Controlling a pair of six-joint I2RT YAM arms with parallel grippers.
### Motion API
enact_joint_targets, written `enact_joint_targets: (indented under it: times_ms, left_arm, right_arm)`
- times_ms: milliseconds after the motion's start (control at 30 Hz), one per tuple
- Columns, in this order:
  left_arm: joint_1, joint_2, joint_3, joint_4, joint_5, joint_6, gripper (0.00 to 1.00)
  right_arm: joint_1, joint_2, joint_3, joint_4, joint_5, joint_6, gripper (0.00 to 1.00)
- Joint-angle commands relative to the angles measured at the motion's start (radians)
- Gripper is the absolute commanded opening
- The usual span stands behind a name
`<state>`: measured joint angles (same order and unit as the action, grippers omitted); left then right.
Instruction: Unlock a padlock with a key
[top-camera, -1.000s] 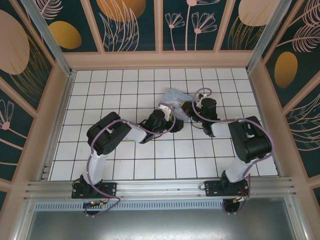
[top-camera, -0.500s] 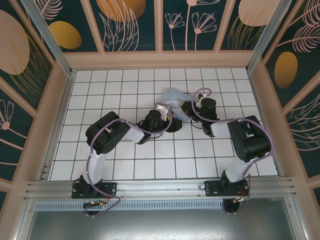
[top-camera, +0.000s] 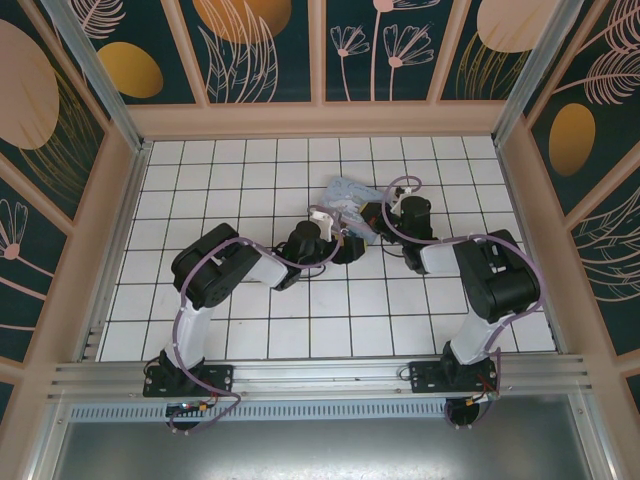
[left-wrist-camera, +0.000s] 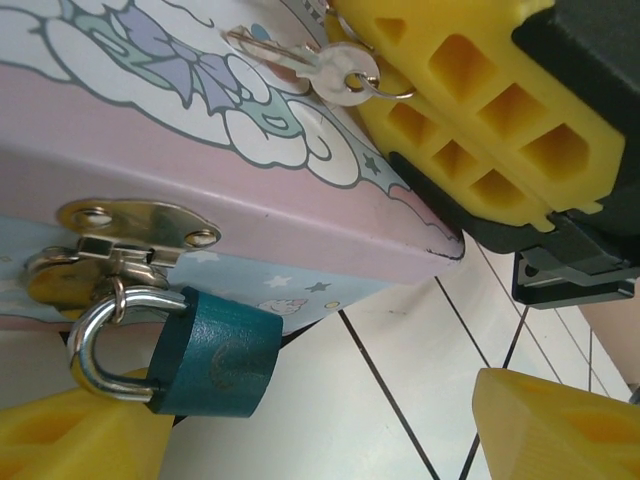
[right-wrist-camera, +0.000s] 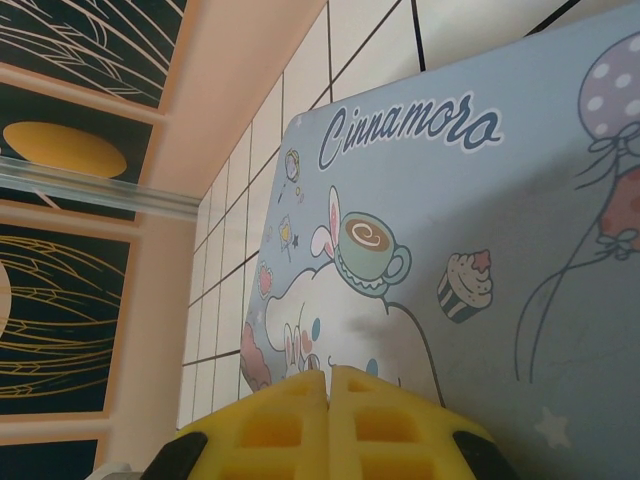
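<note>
- the padlock (left-wrist-camera: 215, 350): small blocky teal body with a matte finish and a shiny rounded steel shackle, hooked through the brass hasp (left-wrist-camera: 130, 225) on the tin (left-wrist-camera: 250, 215) front.
- the key (left-wrist-camera: 300, 62): thin and silvery on a wire ring, lying flat on the tin's lid, its ring right against the right gripper (right-wrist-camera: 329, 378).
- tin lid: smooth printed metal with a cartoon rabbit, cup and cupcake; the script reads "cinnamoro".
- left gripper (left-wrist-camera: 320, 425): 2 ribbed yellow fingers spread wide, the padlock beside 1, nothing gripped.
- right gripper: fingers pressed together; i cannot tell whether they pinch the key's ring.
</note>
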<state>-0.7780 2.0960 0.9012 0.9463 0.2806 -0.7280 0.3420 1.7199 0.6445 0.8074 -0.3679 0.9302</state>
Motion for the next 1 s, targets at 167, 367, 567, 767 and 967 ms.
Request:
enact_joint_targets:
  times_ms: [167,367,567,767,967]
  left_arm:
    - [-0.001,0.018,-0.031,0.170,-0.007,-0.131,0.79]
    - [-0.001,0.021,-0.047,0.192,-0.044,-0.184,0.77]
    - [0.000,0.028,-0.047,0.138,-0.093,-0.198,0.76]
    - [0.000,0.038,-0.047,0.093,-0.124,-0.197,0.77]
    - [0.006,0.056,-0.043,0.084,-0.136,-0.199,0.72]
  right_arm:
    - [0.024,0.048,-0.001,-0.073,-0.013,0.010,0.00]
    - [0.027,0.051,0.003,-0.072,-0.012,0.014,0.00]
    - [0.028,0.050,0.001,-0.072,-0.014,0.014,0.00]
    - [0.028,0.049,0.003,-0.073,-0.011,0.015,0.00]
    - [0.029,0.047,0.004,-0.077,-0.010,0.014,0.00]
